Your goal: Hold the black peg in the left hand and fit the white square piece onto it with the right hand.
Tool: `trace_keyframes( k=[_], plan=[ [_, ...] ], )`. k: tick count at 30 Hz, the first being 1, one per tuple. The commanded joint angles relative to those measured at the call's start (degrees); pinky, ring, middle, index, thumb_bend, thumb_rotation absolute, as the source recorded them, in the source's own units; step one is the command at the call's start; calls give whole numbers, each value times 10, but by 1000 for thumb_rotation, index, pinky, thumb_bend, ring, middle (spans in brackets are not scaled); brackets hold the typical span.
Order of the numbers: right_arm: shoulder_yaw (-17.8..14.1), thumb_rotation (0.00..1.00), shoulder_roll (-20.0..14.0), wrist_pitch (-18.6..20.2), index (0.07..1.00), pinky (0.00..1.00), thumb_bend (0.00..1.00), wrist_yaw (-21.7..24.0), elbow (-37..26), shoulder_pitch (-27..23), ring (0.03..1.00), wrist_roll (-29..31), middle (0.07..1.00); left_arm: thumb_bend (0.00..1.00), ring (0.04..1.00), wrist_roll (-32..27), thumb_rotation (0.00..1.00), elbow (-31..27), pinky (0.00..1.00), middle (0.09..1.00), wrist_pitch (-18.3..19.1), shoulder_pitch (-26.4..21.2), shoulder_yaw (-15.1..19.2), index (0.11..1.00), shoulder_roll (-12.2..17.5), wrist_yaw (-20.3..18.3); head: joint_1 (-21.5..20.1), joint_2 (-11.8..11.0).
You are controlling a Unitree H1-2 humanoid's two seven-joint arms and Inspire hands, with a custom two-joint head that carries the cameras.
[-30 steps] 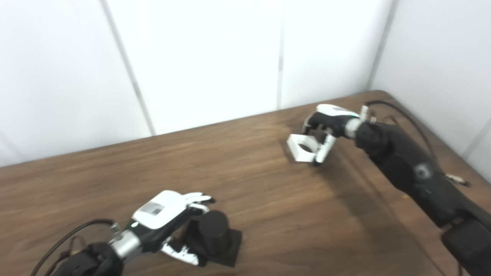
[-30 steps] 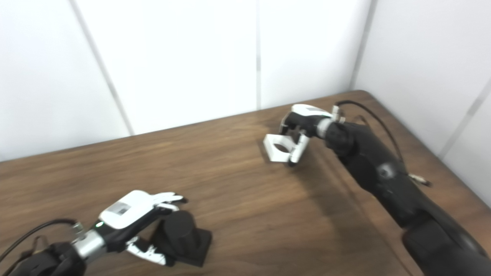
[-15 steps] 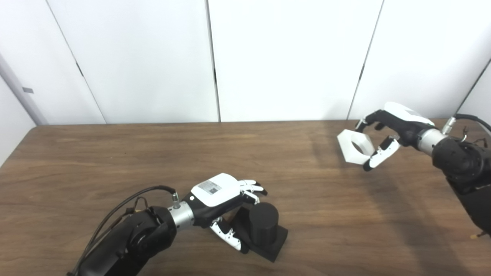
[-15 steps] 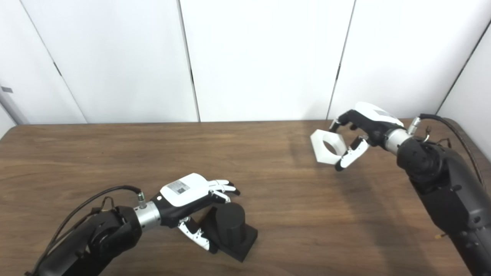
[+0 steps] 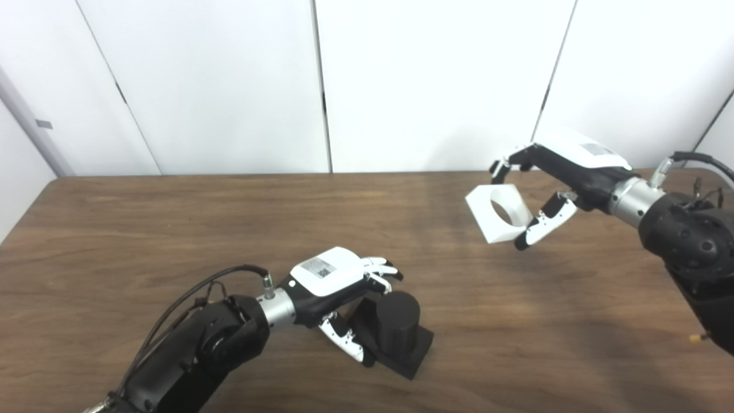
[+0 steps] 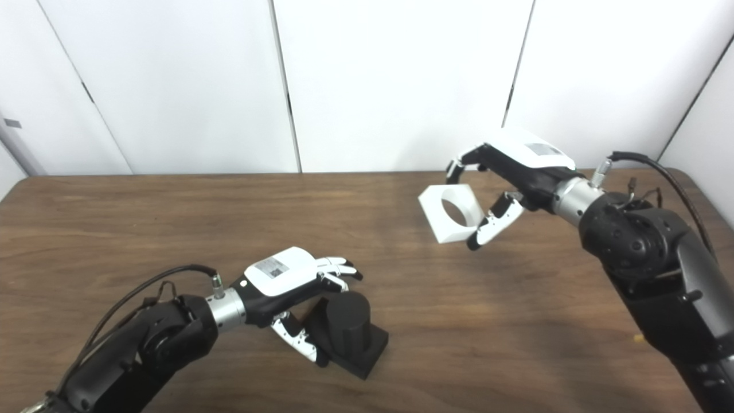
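The table point(image 5: 172, 229) was dark brown wood grain with a soft sheen. The peg point(image 5: 397, 335) looked matt black plastic. The square piece point(image 5: 498, 213) was smooth white plastic. Each robot hand had glossy white shells.

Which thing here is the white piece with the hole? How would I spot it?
Look to the far right part of the brown table, where the right hand is raised. It pinches the white square piece in the air. It alone is white with a round hole; the black peg is dark.
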Motion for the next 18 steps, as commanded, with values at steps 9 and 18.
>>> trace_keyframes(
  k=[9, 18],
  plan=[
    [18, 128, 9, -2, 478, 701, 521, 53, -77, -42, 800, -11, 756, 523, 930, 30, 72, 22, 731, 902, 31, 12, -14, 493, -3, -51, 0, 8],
    [52, 129, 27, -3, 478, 697, 522, 108, -112, -75, 788, -26, 747, 523, 922, 29, 72, 21, 724, 908, 27, 10, -11, 493, -2, -51, -6, 16]
  ],
)
